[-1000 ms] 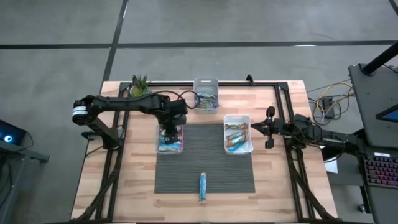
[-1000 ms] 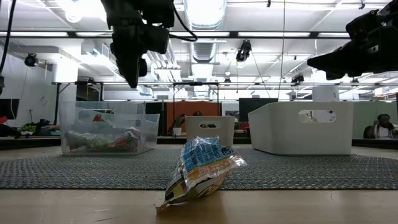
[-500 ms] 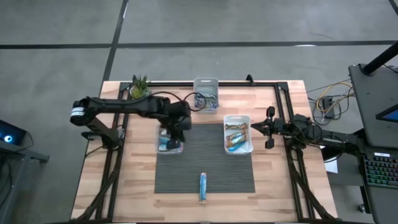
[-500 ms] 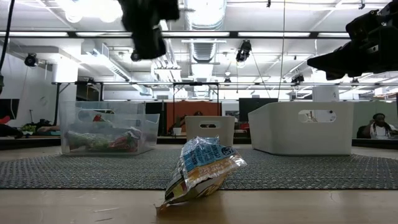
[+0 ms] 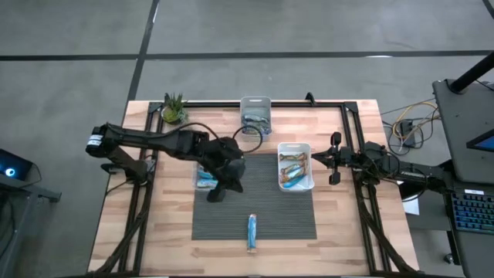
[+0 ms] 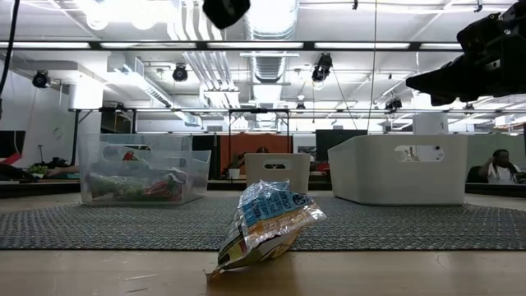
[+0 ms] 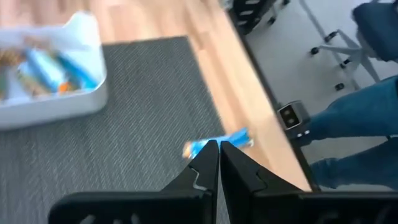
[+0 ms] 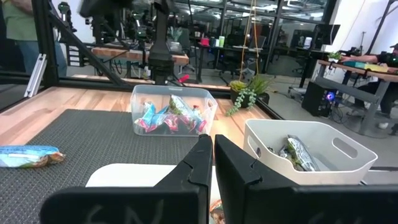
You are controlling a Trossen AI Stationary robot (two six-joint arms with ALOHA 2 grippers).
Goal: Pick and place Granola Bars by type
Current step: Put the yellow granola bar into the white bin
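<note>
In the high view the left gripper (image 5: 217, 193) hung over the left part of the dark mat (image 5: 262, 212), just below the clear bin (image 5: 202, 179) that sat at the mat's upper left, its fingers pressed together and holding nothing. The one granola bar still outside a bin, the loose blue bar (image 5: 252, 231), lay at the lower middle of the frame, straddling the mat's bottom edge and the bare worktop (image 5: 166, 232); the left wrist view showed it just past the closed fingertips. The other bars were already sorted: a mix of blue and reddish ones in the clear bin, brown-orange and blue ones in the white bin (image 5: 296, 147) at the mat's upper right, and a few in the small bin (image 5: 255, 101) at the top centre. The right gripper (image 5: 335, 159) waited beside the white bin at the right of the frame, fingers likewise shut and empty. The step in hand looked like the reach for that last bar. To do it well, the left fingers would need to spread before descending, then line up across the bar's narrow width (it lay lengthwise up and down the frame) and come down over its middle. The crinkly wrapper stood puffed up in the low view, so a centred, firm pinch seemed wiser than catching a loose end.
</note>
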